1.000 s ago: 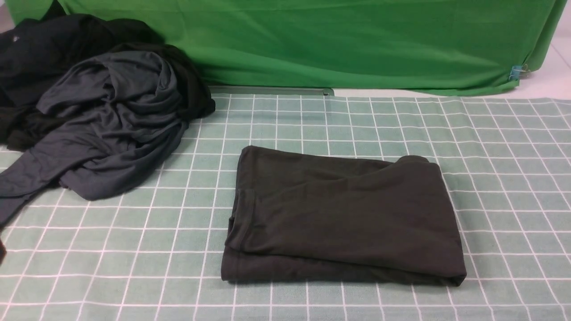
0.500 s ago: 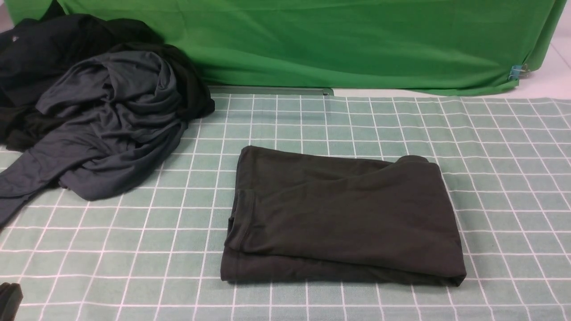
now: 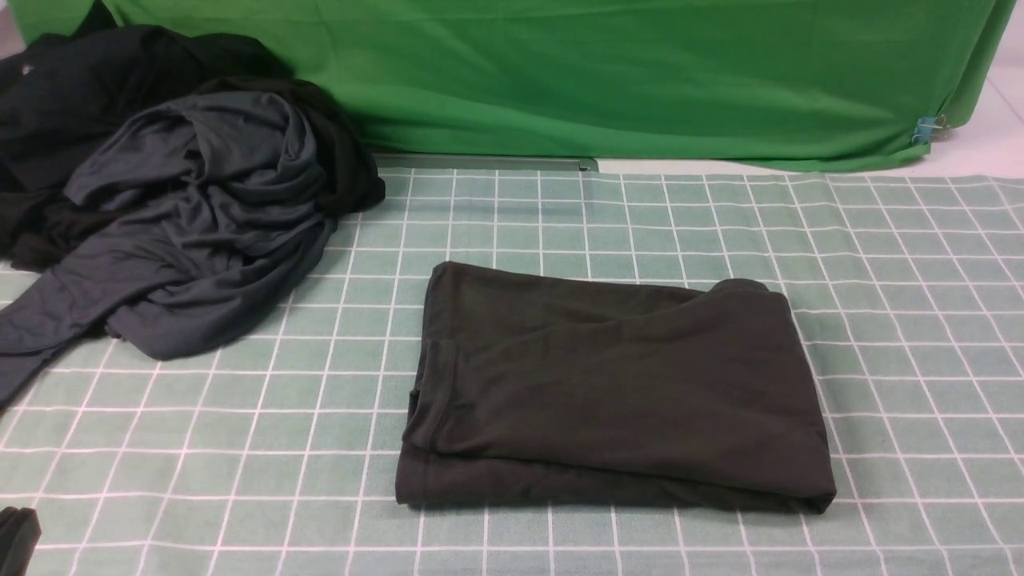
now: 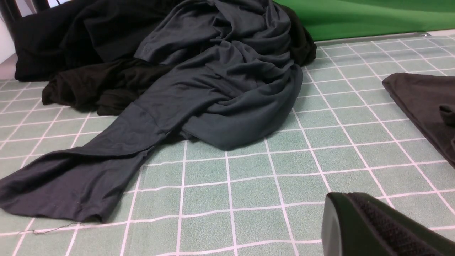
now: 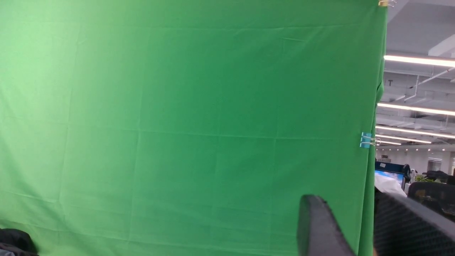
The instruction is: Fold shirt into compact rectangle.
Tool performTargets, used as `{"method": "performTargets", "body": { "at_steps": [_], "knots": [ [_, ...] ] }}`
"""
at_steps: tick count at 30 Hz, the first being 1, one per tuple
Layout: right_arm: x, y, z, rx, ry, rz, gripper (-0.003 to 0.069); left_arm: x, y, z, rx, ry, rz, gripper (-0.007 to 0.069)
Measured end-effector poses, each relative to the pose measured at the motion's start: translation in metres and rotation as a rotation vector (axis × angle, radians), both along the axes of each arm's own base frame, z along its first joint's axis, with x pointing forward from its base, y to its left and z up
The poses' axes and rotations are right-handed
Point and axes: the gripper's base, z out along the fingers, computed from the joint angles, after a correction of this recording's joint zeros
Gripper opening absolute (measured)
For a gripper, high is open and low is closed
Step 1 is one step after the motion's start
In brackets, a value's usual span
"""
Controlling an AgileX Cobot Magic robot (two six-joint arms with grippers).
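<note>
The shirt [image 3: 616, 392] lies in the middle of the checked cloth, a dark brownish-black garment folded into a thick rectangle with its layered edges toward the front. No print or label shows. One corner of the shirt [image 4: 423, 96] appears in the left wrist view. My left gripper [image 3: 16, 538] is shut and empty, low at the front left corner and far from the shirt. In its own view the left gripper [image 4: 350, 199] shows its pads pressed together. My right gripper [image 5: 346, 204] is open and empty, raised and facing the green backdrop; it is out of the front view.
A slate blue-grey garment [image 3: 200, 216] sprawls at the back left over black garments [image 3: 80, 88], one long part trailing toward the front left edge. A green backdrop [image 3: 640, 80] hangs along the back, with a blue clip [image 3: 926, 130] at its right end.
The left gripper has dropped from the left edge down into the front left corner and has held still since. The shirt and the pile have not moved.
</note>
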Motion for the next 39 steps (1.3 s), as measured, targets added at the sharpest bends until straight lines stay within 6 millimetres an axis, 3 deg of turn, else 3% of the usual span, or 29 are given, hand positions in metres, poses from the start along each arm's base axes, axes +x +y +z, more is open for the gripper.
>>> {"method": "performTargets", "body": {
  "at_steps": [6,10,15,18,19,23,39],
  "knots": [
    [0.0,0.0,0.0,-0.017,-0.003,-0.008,0.0238,0.0,0.0,0.0,0.0,0.0,0.0,0.0003],
    [0.004,0.0,-0.01,-0.136,0.048,-0.08,0.0239,0.0,0.0,0.0,0.0,-0.002,0.0,0.0003],
    [0.022,0.0,-0.047,-0.185,0.193,-0.206,0.0239,0.0,0.0,0.0,0.0,-0.002,0.0,0.0003],
    [0.04,-0.004,-0.1,-0.219,0.37,-0.279,0.0239,0.0,0.0,0.0,0.0,-0.002,0.0,0.0003],
    [0.046,-0.005,-0.128,-0.224,0.461,-0.291,0.0239,0.0,0.0,0.0,0.0,-0.002,0.0,0.0003],
    [0.047,-0.006,-0.16,-0.222,0.643,-0.279,0.0239,0.0,0.0,0.0,0.002,-0.005,0.0,0.0003],
    [0.047,-0.003,-0.162,-0.141,0.659,-0.223,0.0242,0.0,0.0,0.0,0.007,-0.004,0.002,0.0003]
  ]
}}
